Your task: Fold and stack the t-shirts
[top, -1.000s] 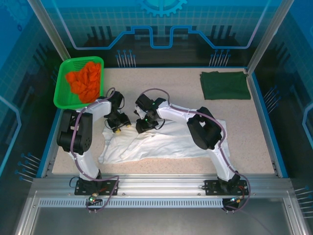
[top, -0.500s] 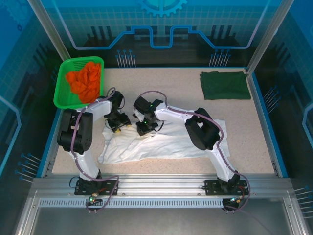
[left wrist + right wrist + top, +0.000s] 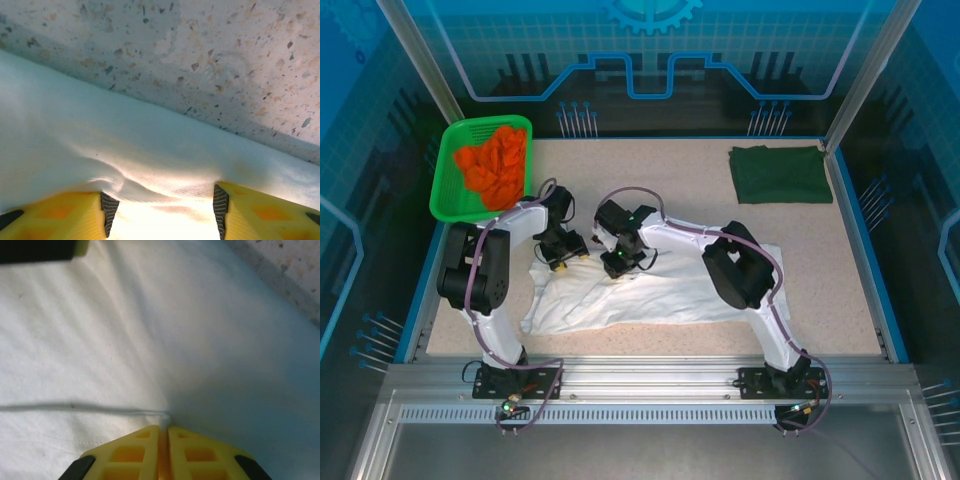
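right gripper (image 3: 163,432): well inside far hem on white soft cloth t-shirt (image 3: 660,292), fingers now pinching it | left gripper (image 3: 162,206): fingers spread over cloth inside same hem | lift likely awaits left pinch

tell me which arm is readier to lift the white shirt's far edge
Right: the right gripper is shut on the white t-shirt, while the left gripper is open, cloth lying loose between its jaws.
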